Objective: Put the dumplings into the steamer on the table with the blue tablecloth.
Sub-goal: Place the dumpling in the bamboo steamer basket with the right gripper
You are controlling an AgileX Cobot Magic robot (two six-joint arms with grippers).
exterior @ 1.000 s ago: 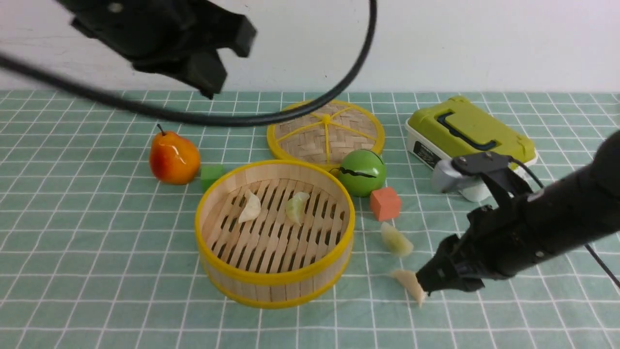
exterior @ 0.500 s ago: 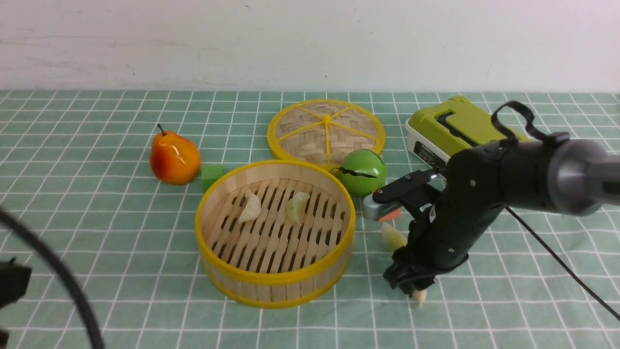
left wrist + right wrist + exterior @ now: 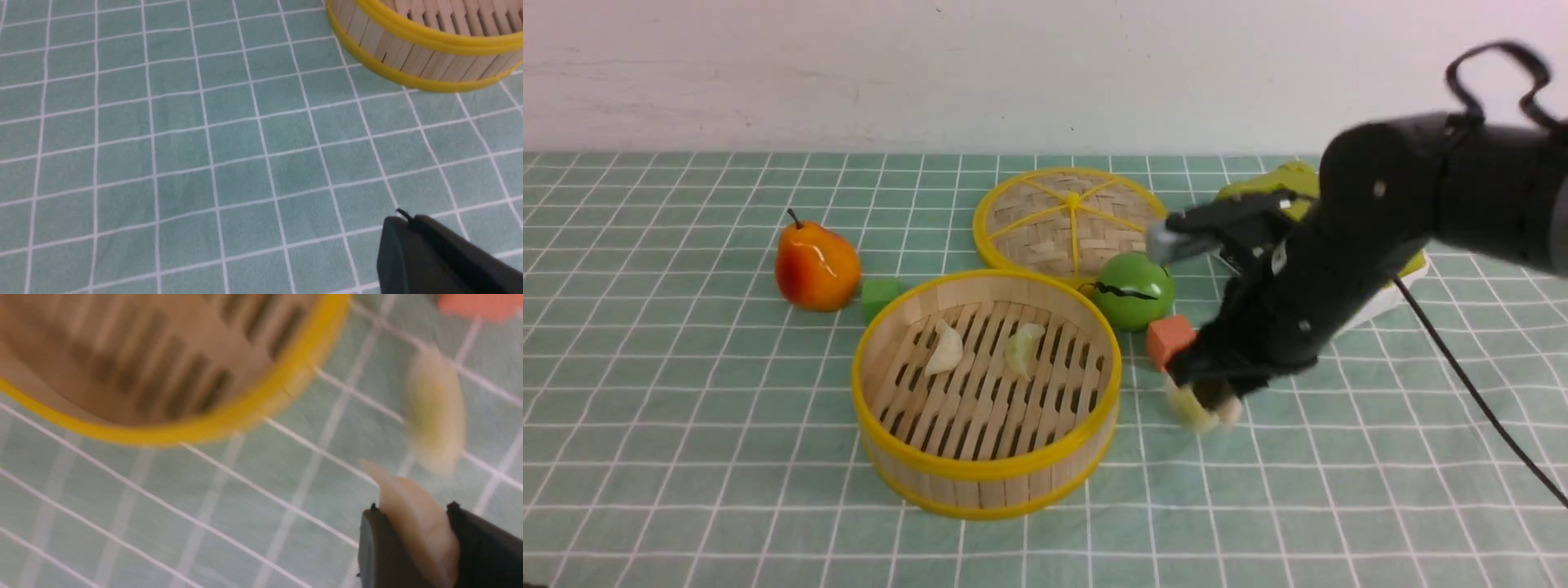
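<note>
1. Since half a second ago my right arm has lifted off the table (image 3: 686,408). The right hand (image 3: 1215,394) has come up from the near cloth and now hangs beside the orange cube (image 3: 1170,341).
2. The right wrist view shows that hand clenched on the held dumpling (image 3: 412,526), one dark finger on each side and the pale tip poking out.
3. Of my left hand (image 3: 429,257) I see only one dark finger above the tablecloth (image 3: 204,143) near the steamer's wall, but it is closed.
4. I judge this to be the carry step for the third piece. Two dumplings (image 3: 946,349) already lie on the slats of the steamer (image 3: 985,469). The loose dumpling (image 3: 1186,408) lies on the cloth just under my right hand.
5. Next I need to clear the yellow rim, carry across toward the robot's left, and let go over a bare patch of slats. Then I go back for the loose one.
6. The dumplings are smooth, waxy-looking crescents, so I expect a slippery pinch. The steamer has a pale wood wall, a gapped slatted floor and glossy yellow rims, and the cloth looks soft and matte with a grid of thin white lines.
</note>
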